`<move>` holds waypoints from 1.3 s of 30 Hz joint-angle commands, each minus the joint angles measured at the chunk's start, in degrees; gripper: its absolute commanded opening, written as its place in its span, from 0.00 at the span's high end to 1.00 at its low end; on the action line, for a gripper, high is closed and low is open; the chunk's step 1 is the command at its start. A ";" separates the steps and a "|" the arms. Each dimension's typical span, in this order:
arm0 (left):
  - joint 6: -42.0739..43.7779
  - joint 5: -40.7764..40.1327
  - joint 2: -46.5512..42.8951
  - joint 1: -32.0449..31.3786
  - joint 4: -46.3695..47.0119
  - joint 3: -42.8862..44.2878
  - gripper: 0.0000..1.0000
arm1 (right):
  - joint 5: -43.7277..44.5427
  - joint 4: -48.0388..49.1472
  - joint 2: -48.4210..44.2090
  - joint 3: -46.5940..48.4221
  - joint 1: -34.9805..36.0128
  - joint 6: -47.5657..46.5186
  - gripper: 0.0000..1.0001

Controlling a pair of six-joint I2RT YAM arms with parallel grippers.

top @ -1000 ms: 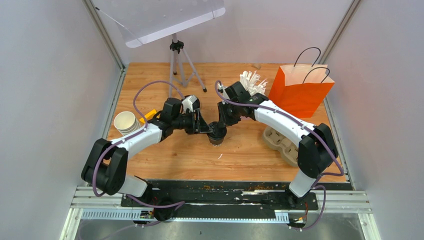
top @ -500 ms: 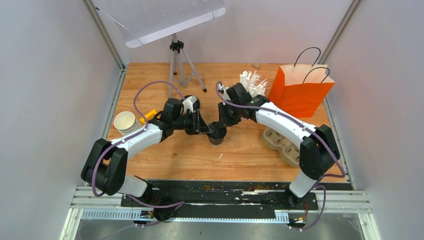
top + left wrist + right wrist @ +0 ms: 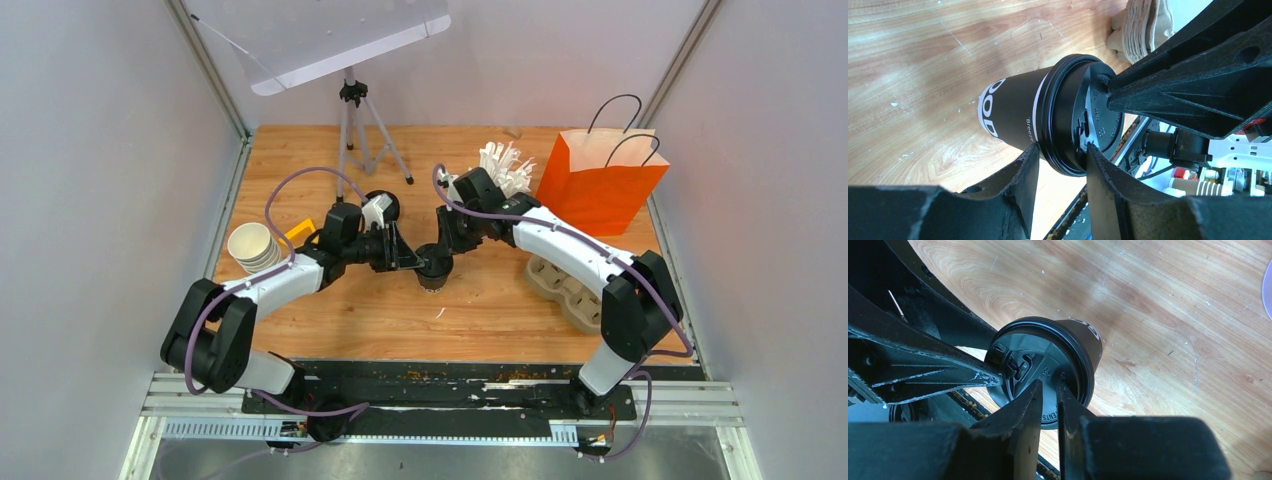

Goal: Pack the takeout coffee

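Observation:
The takeout coffee [image 3: 434,270] stands mid-table: here it is a black cup [image 3: 1008,110] with white lettering and a black lid [image 3: 1068,115]. My left gripper [image 3: 412,262] reaches it from the left. It is partly open across the lid's rim [image 3: 1060,150], one finger under the rim against the cup and the other on the lid's top. My right gripper [image 3: 441,250] comes in from the far right. Its jaws stand nearly together at the lid's edge [image 3: 1049,385], over the lid's top. The lid [image 3: 1048,347] sits on the cup [image 3: 1087,335].
A stack of white paper cups [image 3: 252,246] stands at the left. At the back right are the orange paper bag [image 3: 600,182] and the white straws [image 3: 505,165]. Brown pulp cup trays [image 3: 562,287] lie under the right arm. A tripod [image 3: 355,130] stands at the back.
My left gripper has closed in on the lid's rim, and the left arm has shifted slightly. The right gripper and the cup have stayed put.

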 commanded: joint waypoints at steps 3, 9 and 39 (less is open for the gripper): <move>2.46 -4.72 2.48 -1.10 -10.19 -1.12 0.52 | 1.59 -5.76 2.08 1.45 -0.38 -2.47 0.80; 1.65 -2.68 1.12 -1.09 -10.60 4.31 0.46 | -0.98 -8.50 3.03 9.23 -0.59 -2.44 0.77; 9.19 -5.28 4.08 -1.01 -16.34 10.59 0.44 | -1.50 -5.35 0.14 1.18 -3.09 -0.67 0.78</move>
